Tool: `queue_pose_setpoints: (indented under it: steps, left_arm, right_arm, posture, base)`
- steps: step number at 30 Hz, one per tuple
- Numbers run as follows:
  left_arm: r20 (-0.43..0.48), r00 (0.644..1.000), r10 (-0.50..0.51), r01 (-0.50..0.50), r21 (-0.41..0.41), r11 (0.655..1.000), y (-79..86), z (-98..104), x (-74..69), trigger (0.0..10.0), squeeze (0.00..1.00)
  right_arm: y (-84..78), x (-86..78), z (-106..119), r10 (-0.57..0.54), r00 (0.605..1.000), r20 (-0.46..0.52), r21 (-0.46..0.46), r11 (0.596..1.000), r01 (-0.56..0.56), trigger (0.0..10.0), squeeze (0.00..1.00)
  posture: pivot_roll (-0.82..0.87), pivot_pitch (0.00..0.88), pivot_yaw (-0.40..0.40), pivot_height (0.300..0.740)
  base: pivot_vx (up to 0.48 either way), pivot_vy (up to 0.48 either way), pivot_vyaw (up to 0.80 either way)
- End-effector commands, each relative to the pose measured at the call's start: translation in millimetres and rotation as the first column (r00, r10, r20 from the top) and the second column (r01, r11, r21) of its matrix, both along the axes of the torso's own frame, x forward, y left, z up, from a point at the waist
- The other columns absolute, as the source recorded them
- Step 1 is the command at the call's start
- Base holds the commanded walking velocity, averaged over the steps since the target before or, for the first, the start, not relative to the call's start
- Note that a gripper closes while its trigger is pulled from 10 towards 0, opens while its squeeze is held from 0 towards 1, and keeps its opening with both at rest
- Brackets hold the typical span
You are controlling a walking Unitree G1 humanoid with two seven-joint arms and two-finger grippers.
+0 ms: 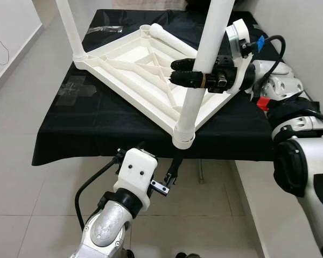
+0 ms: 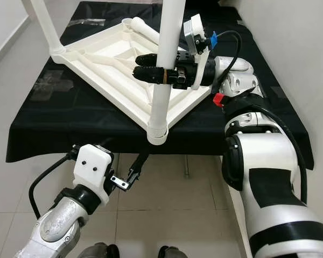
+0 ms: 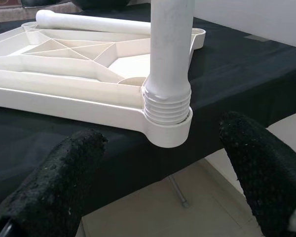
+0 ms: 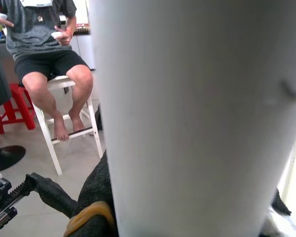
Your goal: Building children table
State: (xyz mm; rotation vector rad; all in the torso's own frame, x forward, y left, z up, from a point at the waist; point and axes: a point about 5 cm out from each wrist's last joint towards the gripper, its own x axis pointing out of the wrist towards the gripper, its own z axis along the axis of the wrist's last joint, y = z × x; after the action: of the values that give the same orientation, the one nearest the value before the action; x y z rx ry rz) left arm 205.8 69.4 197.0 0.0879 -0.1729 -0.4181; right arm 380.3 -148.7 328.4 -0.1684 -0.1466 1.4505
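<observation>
Key relation: the near table leg (image 1: 202, 70) stands upright, long axis vertical, in the corner socket (image 1: 183, 137) of the upturned white tabletop (image 1: 134, 67) at frame centre.
Right gripper (image 1: 178, 71): nearer arm; reaches in from the right at mid-height, black fingers clamped on the leg.
Left gripper (image 3: 163, 173): below the table edge, lower centre; fingers (image 3: 69, 168) spread wide, holding nothing, socket straight ahead.
Loose leg (image 1: 169, 40): lies flat across the far corner.
Second fitted leg (image 1: 70, 27): upper left.
Surface: black cloth (image 1: 81, 123) over a table.
Room: pale tiled floor (image 1: 21, 177); a seated person (image 4: 49, 44) on a white stool.
</observation>
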Motion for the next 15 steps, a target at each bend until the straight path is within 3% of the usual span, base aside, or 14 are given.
queue_pose_setpoints:
  steps: [1, 15]
  left_arm:
    - [-0.010, 1.000, 0.001, -0.001, 0.000, 1.000, -1.0, -2.1, 0.0, 10.0, 0.00]
    - [0.000, 1.000, -0.002, 0.002, 0.005, 1.000, -2.8, -1.5, 0.4, 10.0, 0.00]
  right_arm:
    - [4.0, 2.7, -33.8, -0.023, 0.994, -0.106, -0.137, 0.991, 0.008, 10.0, 0.00]
    - [-2.6, 6.2, -31.1, -0.111, 0.989, -0.093, -0.159, 0.983, 0.096, 10.0, 0.00]
  posture:
    - [0.12, 0.244, -0.059, 0.740]
    - [0.11, 0.239, -0.060, 0.740]
  base:
    - [0.000, 0.000, 0.00]
    - [0.000, 0.000, 0.00]
